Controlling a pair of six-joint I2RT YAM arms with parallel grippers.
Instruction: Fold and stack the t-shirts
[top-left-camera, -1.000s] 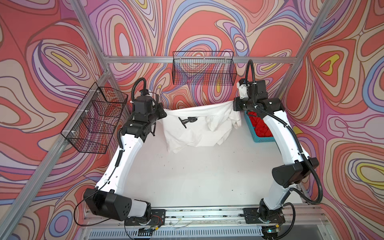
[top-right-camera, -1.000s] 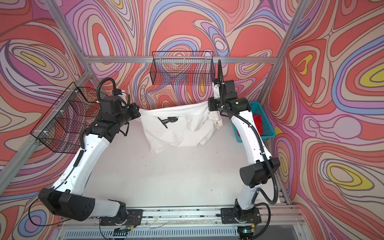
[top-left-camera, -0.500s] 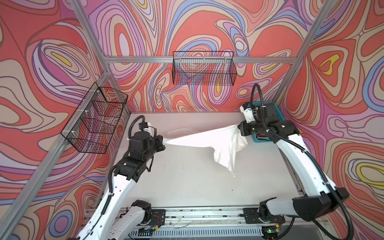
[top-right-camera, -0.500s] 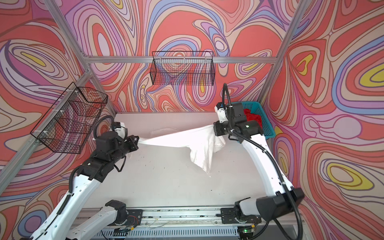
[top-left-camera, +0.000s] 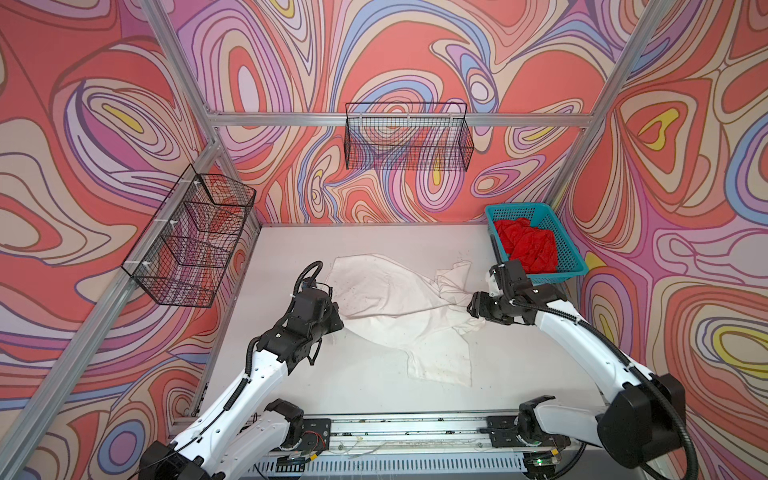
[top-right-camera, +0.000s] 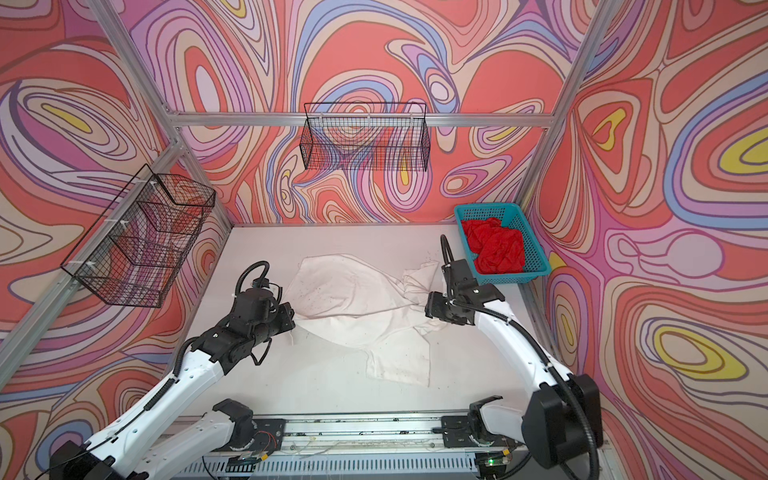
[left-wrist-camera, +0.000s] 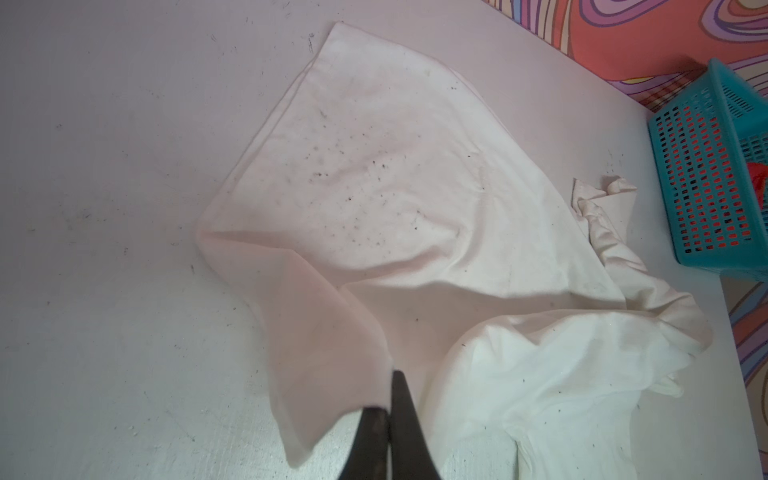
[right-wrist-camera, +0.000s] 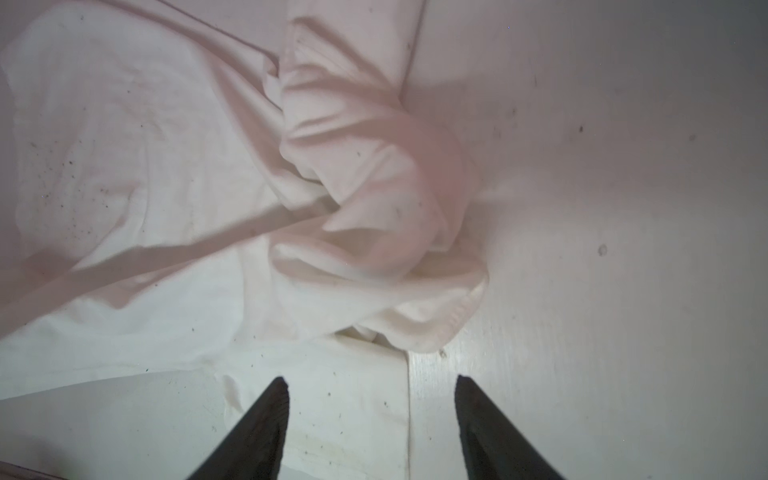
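The white t-shirt (top-left-camera: 399, 307) (top-right-camera: 361, 307) lies rumpled on the table (top-left-camera: 316, 386), with one part bunched toward the right and a flap near the front. My left gripper (top-left-camera: 336, 321) (left-wrist-camera: 390, 395) is shut on the shirt's left edge, and the cloth rises into its tips. At the shirt's bunched right end, my right gripper (top-left-camera: 471, 309) (right-wrist-camera: 370, 382) stands open with nothing between its fingers; flat cloth (right-wrist-camera: 340, 199) lies under them. The red t-shirt (top-left-camera: 528, 249) (top-right-camera: 496, 249) sits crumpled in the teal basket.
The teal basket (top-left-camera: 567, 259) stands at the back right corner, close behind my right wrist. Black wire baskets hang on the left wall (top-left-camera: 191, 237) and the back wall (top-left-camera: 407, 141). A metal rail (top-left-camera: 395, 428) runs along the front edge.
Both arms came down and toward the front, bringing the white t-shirt from hanging stretched in the air to lying on the table. The right gripper opened and let go of it.
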